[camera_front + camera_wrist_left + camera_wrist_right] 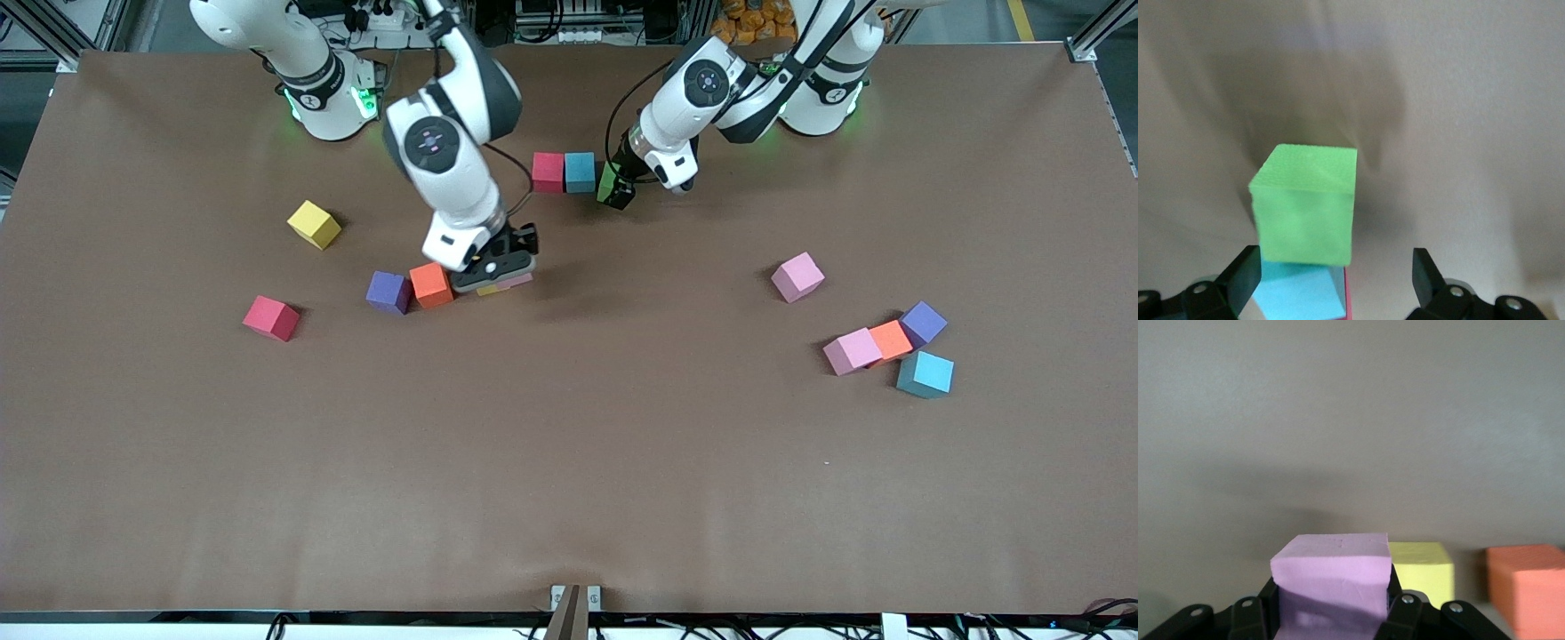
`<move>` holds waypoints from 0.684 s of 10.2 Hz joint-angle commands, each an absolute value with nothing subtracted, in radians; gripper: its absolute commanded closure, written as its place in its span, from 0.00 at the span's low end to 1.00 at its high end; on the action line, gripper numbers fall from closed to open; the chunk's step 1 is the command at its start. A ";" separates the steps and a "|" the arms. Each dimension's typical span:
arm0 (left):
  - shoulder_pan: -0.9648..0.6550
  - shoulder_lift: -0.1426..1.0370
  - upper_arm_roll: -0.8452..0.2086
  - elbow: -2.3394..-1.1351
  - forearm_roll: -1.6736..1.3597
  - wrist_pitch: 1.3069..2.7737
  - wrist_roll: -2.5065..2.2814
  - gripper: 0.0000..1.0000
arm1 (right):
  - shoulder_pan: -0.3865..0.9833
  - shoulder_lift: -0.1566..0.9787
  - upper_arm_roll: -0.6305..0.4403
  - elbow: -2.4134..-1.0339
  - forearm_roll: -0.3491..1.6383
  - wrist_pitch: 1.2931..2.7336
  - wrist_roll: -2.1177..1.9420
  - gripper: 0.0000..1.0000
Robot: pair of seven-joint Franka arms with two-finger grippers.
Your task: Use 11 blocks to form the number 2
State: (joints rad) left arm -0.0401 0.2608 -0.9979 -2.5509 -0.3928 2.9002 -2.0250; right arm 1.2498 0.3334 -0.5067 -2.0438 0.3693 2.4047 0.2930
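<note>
A red block (548,172), a light blue block (580,172) and a green block (609,182) form a short row near the robots' bases. My left gripper (616,194) stands open at the green block (1305,207), its fingers (1245,273) wide on either side of it, with the light blue block (1298,293) just past it. My right gripper (502,276) is shut on a pink block (1331,577), held up above the table near a yellow block (1421,570) and an orange block (1528,583). In the front view the arm hides most of the held pink block (517,281).
Loose blocks toward the right arm's end: yellow (314,224), red (271,317), purple (388,292), orange (432,284). Toward the left arm's end: pink (797,276), then a cluster of pink (852,350), orange (891,340), purple (923,323) and light blue (925,373).
</note>
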 commanded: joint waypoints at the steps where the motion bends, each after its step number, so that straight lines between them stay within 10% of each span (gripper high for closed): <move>1: 0.020 0.184 -1.057 -2.521 -0.377 2.800 -2.040 0.00 | 1.287 0.342 -0.517 -2.065 0.385 2.448 0.359 1.00; 7: 0.254 0.046 -1.080 -2.364 -0.371 2.430 -1.722 0.00 | 1.440 0.429 -0.514 -2.111 0.480 2.667 0.595 1.00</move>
